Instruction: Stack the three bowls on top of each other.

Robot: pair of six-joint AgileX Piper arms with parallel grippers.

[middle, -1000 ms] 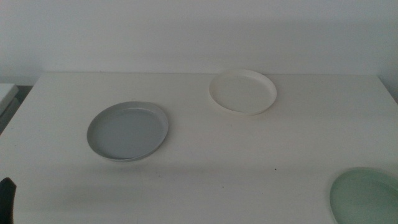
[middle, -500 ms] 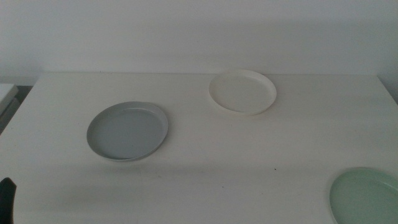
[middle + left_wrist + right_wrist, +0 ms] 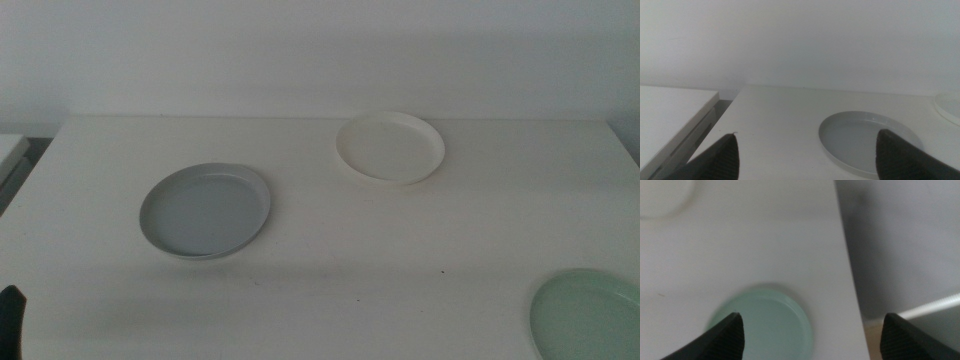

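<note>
1. Middle view: three bowls lie on the white table [image 3: 330, 250], one of each colour, none stacked and none touching. The grey bowl [image 3: 206, 210] sits left of centre, the white bowl [image 3: 390, 147] lies farther back and to its right, and the mint green bowl [image 3: 590, 318] is cut by the picture's near right corner. Wide bare tabletop separates all three. Only a dark sliver of the left gripper [image 3: 10, 320] shows at the bottom left edge; the right gripper does not appear here.

2. Left wrist view: the left gripper [image 3: 807, 155] has its jaws spread wide with nothing between them. The grey bowl [image 3: 860, 140] lies just ahead, nearer one jaw, and is not touched. A rim of the white bowl [image 3: 947, 106] shows beyond it. The table's side edge and a lower white surface [image 3: 670, 115] also appear here.

3. Right wrist view: the right gripper [image 3: 812, 332] is likewise wide open and empty, above the mint green bowl [image 3: 765, 322], which lies close to the table's edge.
</note>
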